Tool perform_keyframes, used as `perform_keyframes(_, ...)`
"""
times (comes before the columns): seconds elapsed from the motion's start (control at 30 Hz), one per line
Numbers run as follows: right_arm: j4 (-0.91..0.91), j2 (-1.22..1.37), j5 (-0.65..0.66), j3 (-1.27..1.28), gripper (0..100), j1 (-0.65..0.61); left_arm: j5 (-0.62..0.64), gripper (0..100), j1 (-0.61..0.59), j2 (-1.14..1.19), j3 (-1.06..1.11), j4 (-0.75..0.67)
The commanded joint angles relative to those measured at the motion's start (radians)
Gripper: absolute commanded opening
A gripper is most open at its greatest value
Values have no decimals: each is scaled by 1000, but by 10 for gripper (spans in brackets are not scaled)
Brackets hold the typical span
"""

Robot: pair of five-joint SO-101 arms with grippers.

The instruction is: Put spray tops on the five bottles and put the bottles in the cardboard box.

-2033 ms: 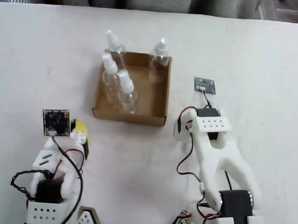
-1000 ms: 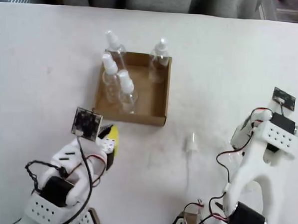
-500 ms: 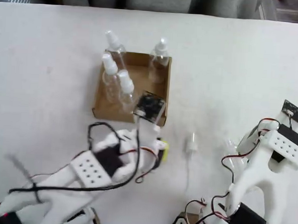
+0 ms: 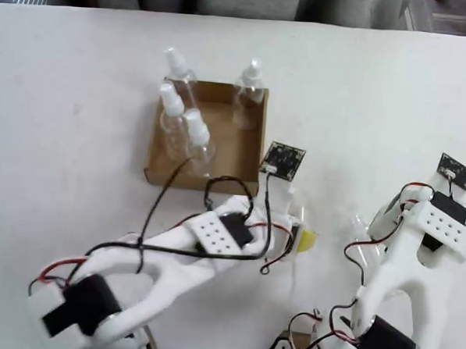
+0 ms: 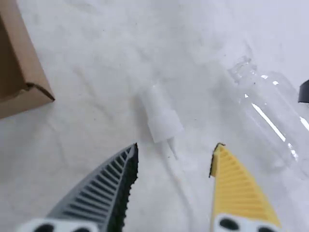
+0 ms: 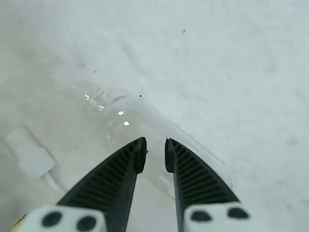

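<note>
Table (image 4: 394, 89) white. Cardboard box (image 4: 245, 163) plain brown. Bottles in box (image 4: 189, 141) clear, tops white. Loose spray top (image 5: 161, 121) white. Uncapped bottle (image 5: 275, 121) clear. Left gripper (image 5: 175, 147) ribbed: one finger grey-black, other yellow. Right gripper (image 6: 154, 147) ribbed black. Left arm (image 4: 165, 269), right arm (image 4: 408, 254) white.

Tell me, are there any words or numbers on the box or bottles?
None can be read.
The cardboard box is plain brown, the bottles are clear without labels, the spray top is plain white.
Anything printed on the camera board is too small to read.
</note>
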Motion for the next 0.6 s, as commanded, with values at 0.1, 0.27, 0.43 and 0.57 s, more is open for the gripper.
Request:
perform_keyframes(0.1,-21,-30,12,8,46,-13,66,256,-13,209,-203,-21)
perform_keyframes(0.27,-51,-35,31,32,46,-13,68,256,-31,283,-253,-21)
perform_keyframes(0.43,-50,-33,60,34,45,-8,68,254,-31,348,-295,-21)
perform_keyframes(0.57,-48,-28,61,34,45,-7,69,252,-33,403,-342,-9)
